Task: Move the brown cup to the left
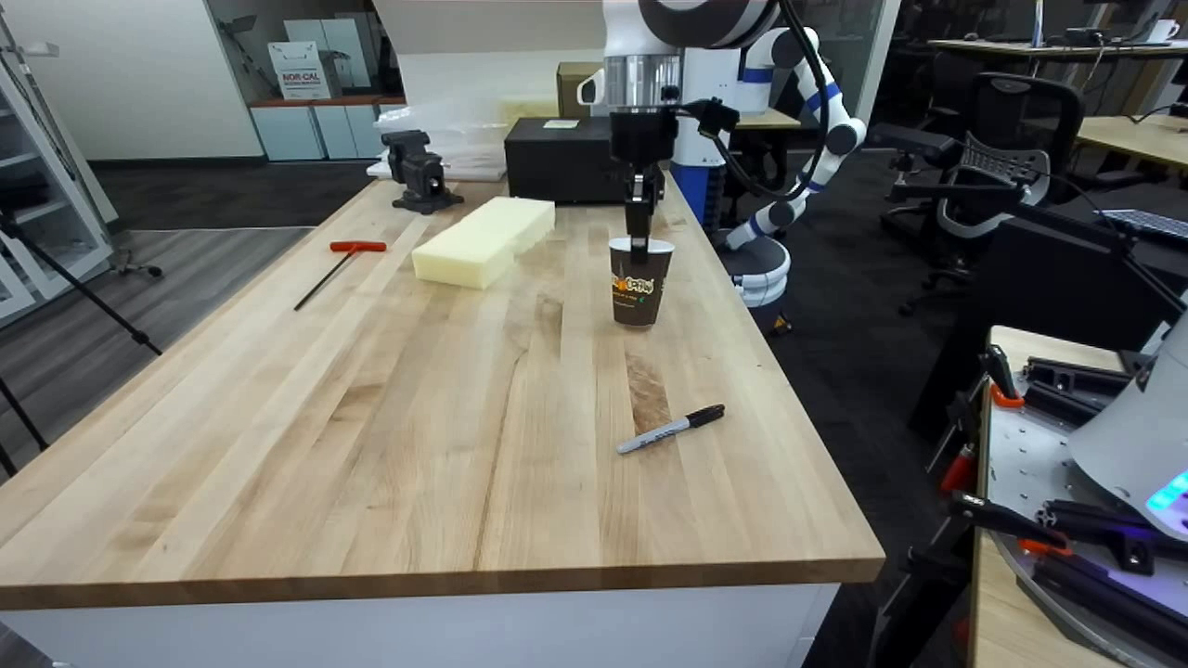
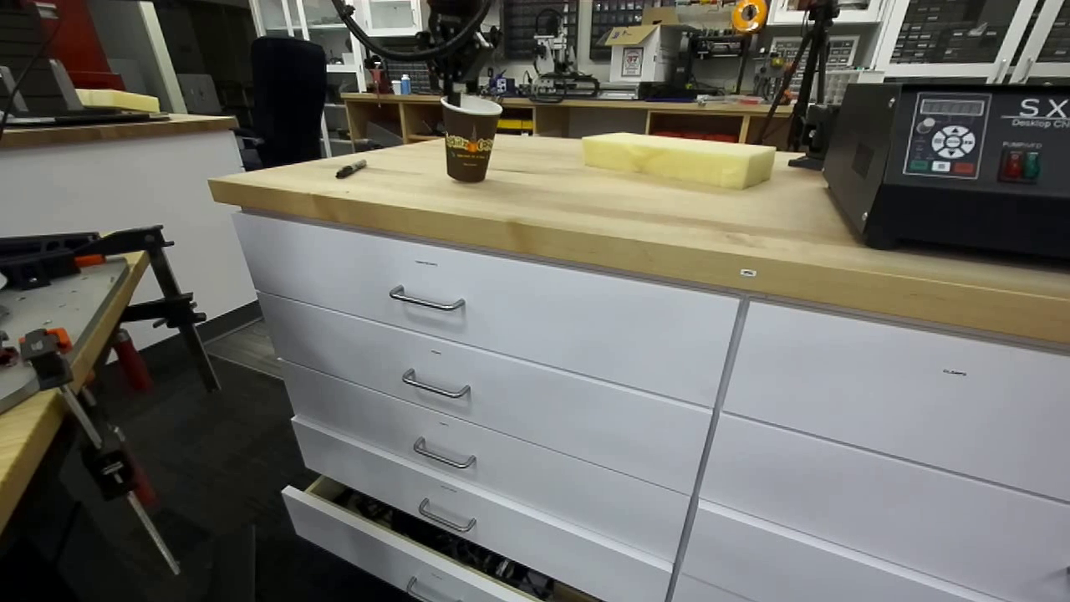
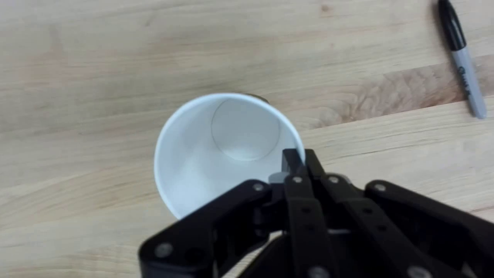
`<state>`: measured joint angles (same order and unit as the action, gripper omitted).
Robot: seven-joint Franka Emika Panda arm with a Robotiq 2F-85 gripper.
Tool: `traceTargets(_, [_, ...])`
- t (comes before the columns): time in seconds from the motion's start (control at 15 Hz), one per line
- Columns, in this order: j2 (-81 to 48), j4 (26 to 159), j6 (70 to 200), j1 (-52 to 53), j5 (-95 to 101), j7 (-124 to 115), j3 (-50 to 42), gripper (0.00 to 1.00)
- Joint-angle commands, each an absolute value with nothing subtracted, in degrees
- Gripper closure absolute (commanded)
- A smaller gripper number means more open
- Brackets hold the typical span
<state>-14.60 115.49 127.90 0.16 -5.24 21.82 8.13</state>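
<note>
The brown cup is dark brown with a pale rim and yellow-orange lettering. It stands near the long table edge, and it also shows in an exterior view, tilted slightly. In the wrist view I look into the white inside of the cup. My gripper is shut on the cup's wall at the rim, one fingertip inside and one outside. The gripper also shows above the cup in both exterior views. I cannot tell whether the cup's base touches the table.
A marker lies on the wooden table. A yellow foam block lies beside the cup. A red T-handle tool, a black vise and a black machine box are farther off. An open drawer juts out below.
</note>
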Motion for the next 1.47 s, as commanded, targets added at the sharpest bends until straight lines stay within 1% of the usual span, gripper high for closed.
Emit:
traceTargets(0.0, [-9.9,119.9,128.4,1.6,-8.6,26.5,10.5,0.99])
traceTargets(0.33, [-8.9,120.4,130.7,3.9,-10.7,30.3,12.6,0.99])
traceTargets(0.73, [-10.6,121.4,139.6,5.0,-10.3,34.6,13.4,0.99])
traceTargets(0.93, [-9.8,124.4,143.1,5.6,-11.0,38.3,15.1,0.99])
traceTargets(1.4, [-8.5,128.5,145.6,7.1,-11.3,49.8,18.7,0.99])
